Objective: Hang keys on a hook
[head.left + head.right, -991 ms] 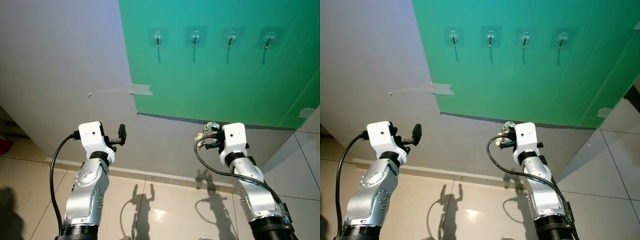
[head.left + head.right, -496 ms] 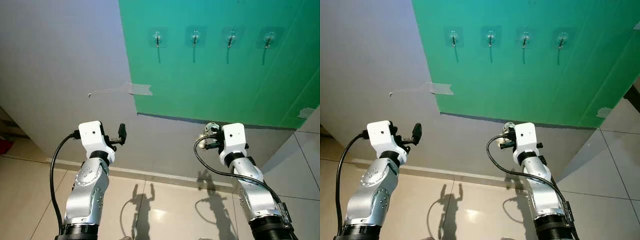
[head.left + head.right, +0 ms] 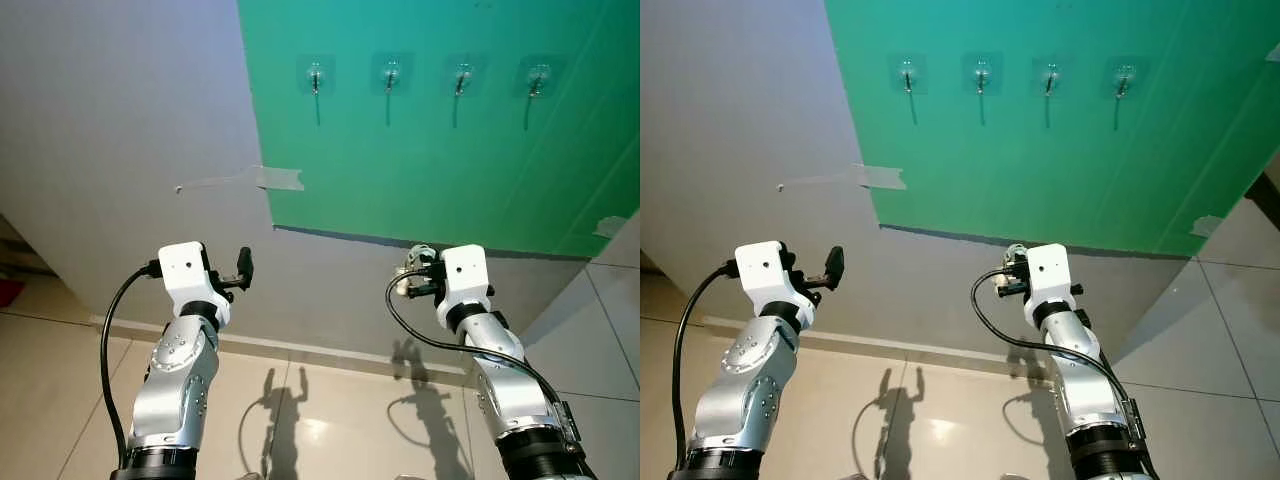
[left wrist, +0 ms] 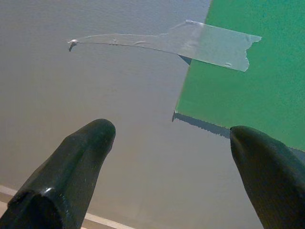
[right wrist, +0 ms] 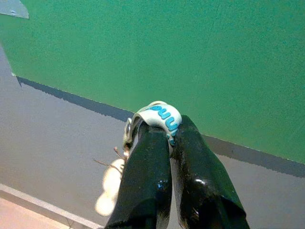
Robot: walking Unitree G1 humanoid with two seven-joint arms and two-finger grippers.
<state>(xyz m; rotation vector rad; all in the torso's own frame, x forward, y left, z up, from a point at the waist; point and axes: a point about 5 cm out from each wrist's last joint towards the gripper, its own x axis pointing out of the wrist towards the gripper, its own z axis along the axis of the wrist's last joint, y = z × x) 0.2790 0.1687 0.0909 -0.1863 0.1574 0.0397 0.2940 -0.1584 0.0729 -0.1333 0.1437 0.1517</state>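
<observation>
Several clear hooks hang in a row high on the green sheet: the leftmost hook (image 3: 315, 76), a second hook (image 3: 391, 73), a third hook (image 3: 462, 78) and the rightmost hook (image 3: 538, 79). My right gripper (image 5: 167, 131) is shut on the keys (image 5: 159, 114), pinching their white loop with blue lettering; a pale tag (image 5: 111, 183) dangles below. In the left eye view the keys (image 3: 415, 262) sit well below the hooks, near the sheet's lower edge. My left gripper (image 4: 171, 131) is open and empty, pointed at the grey wall.
The green sheet (image 3: 440, 150) is taped onto a grey wall (image 3: 120, 120); a tape strip (image 3: 270, 179) holds its left edge. A white skirting (image 3: 330, 352) runs along the wall's foot above a glossy tiled floor (image 3: 320, 420).
My right gripper with the keys has stayed in place. The left arm has barely moved.
</observation>
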